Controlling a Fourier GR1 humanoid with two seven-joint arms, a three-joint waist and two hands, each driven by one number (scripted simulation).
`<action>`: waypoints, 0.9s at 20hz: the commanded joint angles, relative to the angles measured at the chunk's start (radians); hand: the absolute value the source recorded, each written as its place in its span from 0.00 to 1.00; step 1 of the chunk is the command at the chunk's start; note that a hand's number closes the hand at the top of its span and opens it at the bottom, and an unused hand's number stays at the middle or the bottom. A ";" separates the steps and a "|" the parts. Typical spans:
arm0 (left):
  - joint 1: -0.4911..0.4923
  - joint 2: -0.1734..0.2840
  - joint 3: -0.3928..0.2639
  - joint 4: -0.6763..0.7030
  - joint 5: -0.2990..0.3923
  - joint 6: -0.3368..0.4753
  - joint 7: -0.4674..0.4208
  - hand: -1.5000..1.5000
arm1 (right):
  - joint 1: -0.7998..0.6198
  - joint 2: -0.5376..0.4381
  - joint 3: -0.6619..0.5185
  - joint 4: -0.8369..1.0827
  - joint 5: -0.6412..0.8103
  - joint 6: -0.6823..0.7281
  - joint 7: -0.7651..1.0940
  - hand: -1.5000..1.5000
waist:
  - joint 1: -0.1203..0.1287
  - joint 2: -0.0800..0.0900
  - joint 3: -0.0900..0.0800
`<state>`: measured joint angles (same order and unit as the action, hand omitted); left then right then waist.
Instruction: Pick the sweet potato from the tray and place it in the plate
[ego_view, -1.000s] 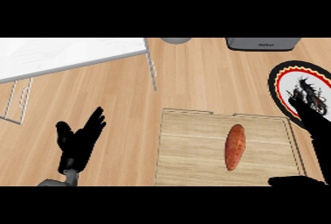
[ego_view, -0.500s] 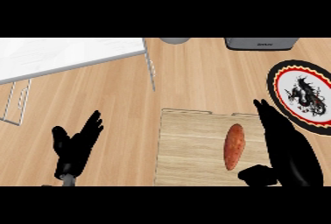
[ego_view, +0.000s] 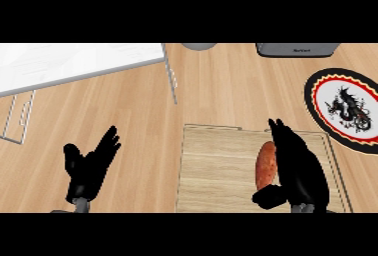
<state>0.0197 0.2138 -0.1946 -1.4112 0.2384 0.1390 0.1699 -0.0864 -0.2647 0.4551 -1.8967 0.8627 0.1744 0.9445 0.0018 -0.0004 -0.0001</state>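
Lay over the tray's right half, low right of the frame: right hand (ego_view: 299, 167), fingers straight and pointing up the frame, thumb tucked low beside the near end of the sweet potato (ego_view: 265, 165). Spread wide, holding nothing; fingers ran along the potato's right flank, just beside it, contact not plain to see. Seemed poised for the grasp, not yet closed.

Rested lengthwise on the tray (ego_view: 214, 170), the potato, long axis running up and down the frame, right of the tray's middle. Called, in judgement, for a wrap across the narrow width: fingers over the right flank, thumb brought round to the left flank near the middle of the length, so neither end tips on lifting. Worth keeping the palm low and centred; a pinch near the lower end would likely let the far end swing. Smooth, rounded skin, likely to roll on the flat board if nudged sideways before closing.

Sat at the frame's right edge, upper right of the tray and apart from it: plate (ego_view: 347, 110), dark dragon figure inside a red and black rim. Needed afterwards, a lift clear of the tray's edge, then a short carry up and right.

Stayed out of it at lower left: left hand (ego_view: 88, 167), open, fingers up, resting over bare counter.
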 joint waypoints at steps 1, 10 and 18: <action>0.002 -0.048 -0.014 -0.005 -0.048 0.024 0.013 0.50 | 0.042 0.003 -0.037 0.004 0.017 0.034 -0.020 0.00 | -0.002 0.000 0.000; -0.012 -0.079 0.015 -0.025 -0.061 0.004 0.041 0.50 | 0.021 0.074 -0.007 0.074 0.167 0.065 0.024 0.00 | -0.001 0.000 0.000; -0.014 -0.052 0.094 -0.018 -0.063 -0.058 0.052 0.50 | -0.059 0.117 -0.126 0.251 0.147 0.079 -0.088 0.00 | 0.001 0.000 0.000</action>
<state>0.0099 0.1564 -0.1359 -1.4183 0.1654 0.1048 0.2060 -0.0890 -0.1824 0.3653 -1.6988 1.0074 0.2096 0.8562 0.0013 -0.0001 0.0001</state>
